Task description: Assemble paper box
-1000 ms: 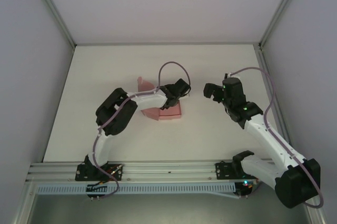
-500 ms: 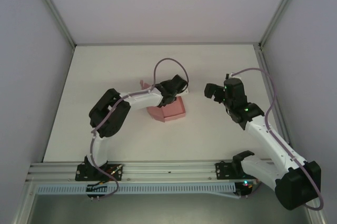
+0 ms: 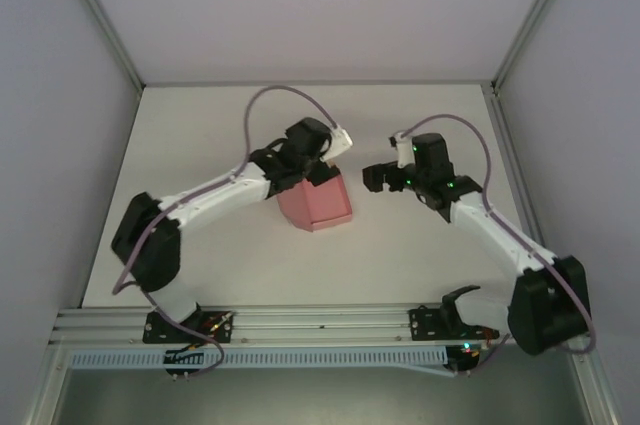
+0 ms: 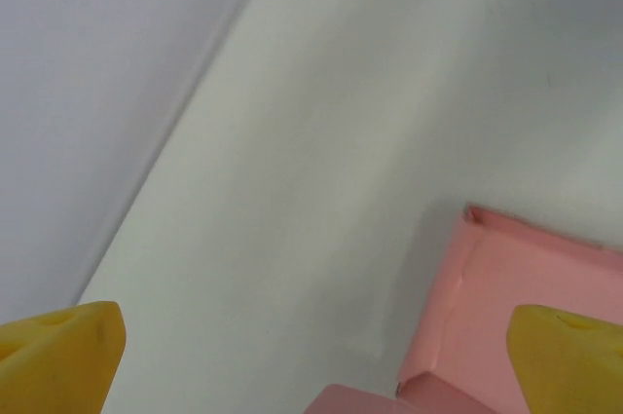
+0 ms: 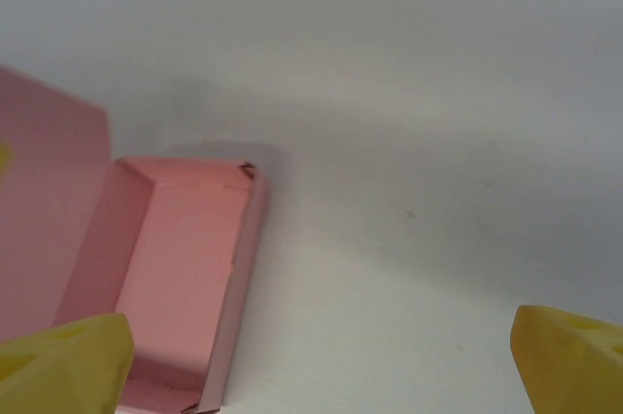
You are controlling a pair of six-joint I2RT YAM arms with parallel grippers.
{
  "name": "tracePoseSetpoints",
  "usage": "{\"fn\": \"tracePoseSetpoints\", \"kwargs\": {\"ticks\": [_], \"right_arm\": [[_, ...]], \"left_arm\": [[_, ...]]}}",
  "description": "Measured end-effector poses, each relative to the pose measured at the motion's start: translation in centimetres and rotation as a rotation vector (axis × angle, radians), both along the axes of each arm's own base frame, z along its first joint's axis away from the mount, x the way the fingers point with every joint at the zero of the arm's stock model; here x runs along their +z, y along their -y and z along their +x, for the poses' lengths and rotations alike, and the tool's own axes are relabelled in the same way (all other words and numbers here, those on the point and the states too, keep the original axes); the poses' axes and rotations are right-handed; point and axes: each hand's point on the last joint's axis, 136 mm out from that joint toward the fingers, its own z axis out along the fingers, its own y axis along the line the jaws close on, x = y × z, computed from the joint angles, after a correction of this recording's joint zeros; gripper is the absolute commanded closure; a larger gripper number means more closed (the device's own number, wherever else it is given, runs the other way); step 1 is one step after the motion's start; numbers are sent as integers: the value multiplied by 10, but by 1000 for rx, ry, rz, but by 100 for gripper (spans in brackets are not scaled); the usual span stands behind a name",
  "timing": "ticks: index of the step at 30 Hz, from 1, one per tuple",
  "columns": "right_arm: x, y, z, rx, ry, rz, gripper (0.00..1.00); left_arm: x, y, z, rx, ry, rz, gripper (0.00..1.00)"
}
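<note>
Overhead view: box (image 3: 316, 204) (pale pink card) resting on the white table (image 3: 200, 145), a little left of centre and roughly midway between near and far edges. It lies between the two arms' working ends.

Left gripper (image 3: 318, 171) is poised over the far edge of the box, the arm reaching in from the near left. Right gripper (image 3: 378, 177) sits just right of the box, apart from it, pointing left towards it.

Left wrist view: the left gripper (image 4: 313, 360) is released, its yellow fingers (image 4: 58, 356) standing wide apart in the two lower corners with nothing clasped between them. A corner of the box (image 4: 506, 278) shows at lower right, its thin upright wall and pink floor visible; one finger overlaps that floor in the picture, though contact cannot be told. The table (image 4: 341, 122) runs away to meet a grey wall (image 4: 88, 63) at the left.

Right wrist view: the right gripper (image 5: 321, 365) is likewise released, its fingers (image 5: 574, 356) spread to the lower corners and holding nothing. The box (image 5: 185, 268) appears at lower left as an open shallow tray with low folded walls. A larger pink flap (image 5: 44, 209) rises beside it at the left edge. The table (image 5: 409, 93) to the right of the tray is bare.
</note>
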Motion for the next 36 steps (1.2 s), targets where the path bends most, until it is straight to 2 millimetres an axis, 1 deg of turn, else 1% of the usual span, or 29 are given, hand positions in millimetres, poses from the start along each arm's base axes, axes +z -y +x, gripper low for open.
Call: {"fn": "tracePoseSetpoints", "kwargs": {"ticks": [1, 2, 3, 4, 5, 6, 7, 8, 9, 11, 13, 14, 16, 18, 22, 23, 26, 30, 32, 33, 36], "right_arm": [[1, -11, 7, 74, 13, -12, 3], [2, -22, 13, 150, 26, -25, 4], [3, -32, 20, 217, 42, -39, 5], [5, -44, 27, 295, 64, -61, 5], [4, -55, 33, 365, 81, -87, 6], [1, -65, 37, 430, 94, -115, 6], [-3, -75, 39, 483, 98, -143, 6], [-9, -88, 42, 547, 100, -178, 7], [-15, -99, 43, 601, 102, -209, 8], [-31, -122, 46, 697, 97, -276, 9], [-47, -138, 48, 764, 86, -330, 12], [-57, -145, 49, 794, 78, -357, 13], [-75, -154, 52, 830, 56, -401, 15], [-89, -157, 57, 846, 36, -431, 17], [-108, -156, 62, 858, 1, -466, 27], [-110, -155, 62, 861, -6, -472, 29], [-115, -152, 63, 859, -16, -489, 42], [-117, -151, 65, 834, -21, -494, 66], [-119, -151, 67, 814, -21, -491, 71], [-121, -151, 67, 808, -23, -490, 75], [-125, -149, 68, 776, -27, -487, 84]], "left_arm": [[17, -11, 3, 42, 5, -74, 0], [38, -29, 8, 105, 13, -171, 0], [55, -49, 13, 165, 24, -249, 0], [69, -73, 16, 237, 34, -333, 0], [77, -99, 18, 310, 43, -402, 0], [81, -125, 18, 384, 49, -462, 0], [79, -152, 17, 460, 50, -509, 0], [73, -177, 14, 537, 44, -552, 0], [63, -193, 10, 593, 28, -572, 0], [33, -221, 0, 699, -21, -594, 0], [5, -237, -10, 773, -76, -590, 0], [-8, -242, -15, 802, -104, -585, 0], [-22, -248, -22, 839, -135, -582, 0], [-23, -251, -23, 852, -140, -592, 0], [-20, -252, -23, 856, -133, -608, 0], [-20, -252, -23, 857, -134, -608, 0], [-21, -252, -23, 856, -136, -609, 0], [-28, -251, -21, 861, -154, -595, 0], [-30, -249, -20, 858, -162, -593, 0], [-31, -249, -20, 856, -165, -593, 0], [-31, -248, -20, 853, -168, -595, 0]]}}
